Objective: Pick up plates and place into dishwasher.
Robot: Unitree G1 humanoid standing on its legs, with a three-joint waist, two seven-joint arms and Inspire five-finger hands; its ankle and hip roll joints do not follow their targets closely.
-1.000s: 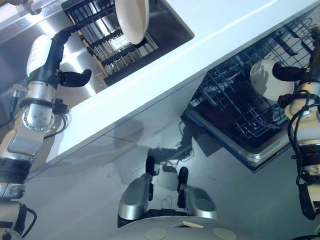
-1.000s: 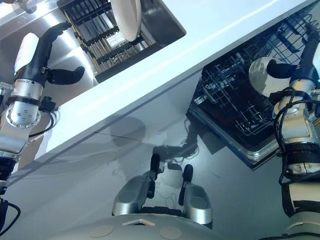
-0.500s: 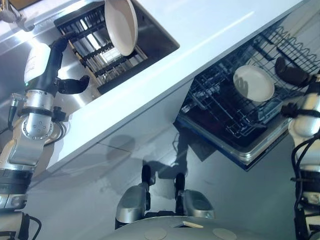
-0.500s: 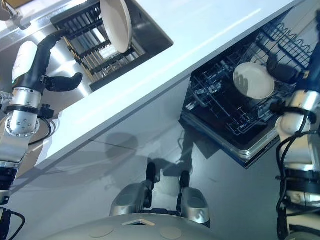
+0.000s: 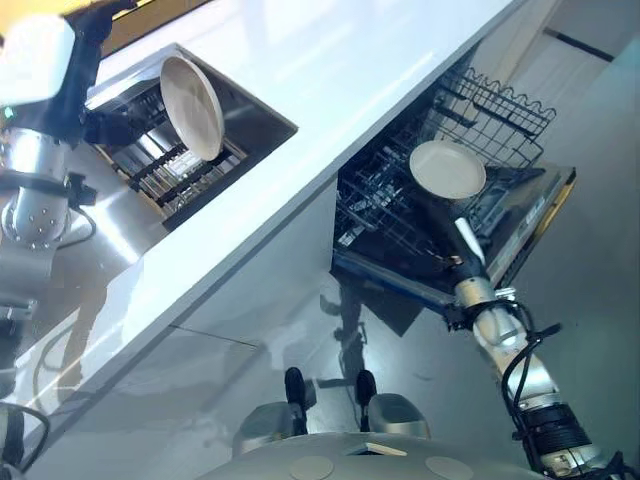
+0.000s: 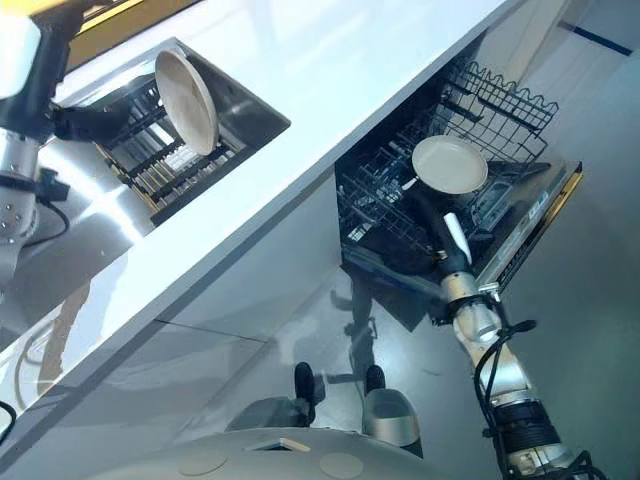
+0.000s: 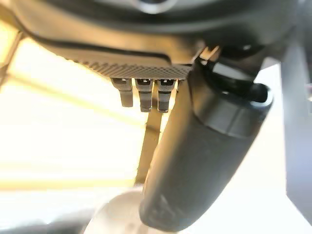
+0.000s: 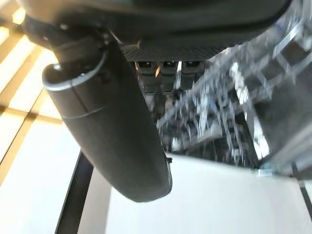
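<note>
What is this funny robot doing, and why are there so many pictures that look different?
It is a robot with two arms, loading plates into a dishwasher. Two pictures come from cameras in its head, looking down. There you see a white counter, a sink with a drying rack and one plate in the sink standing on edge. Lower down is the open dishwasher with another plate in the dishwasher lying in its wire basket. The right robot hand reaches into the basket just under that plate. The left robot hand is up by the sink. The other two pictures come from cameras on its wrists, so each robot hand looks huge and dark.
</note>
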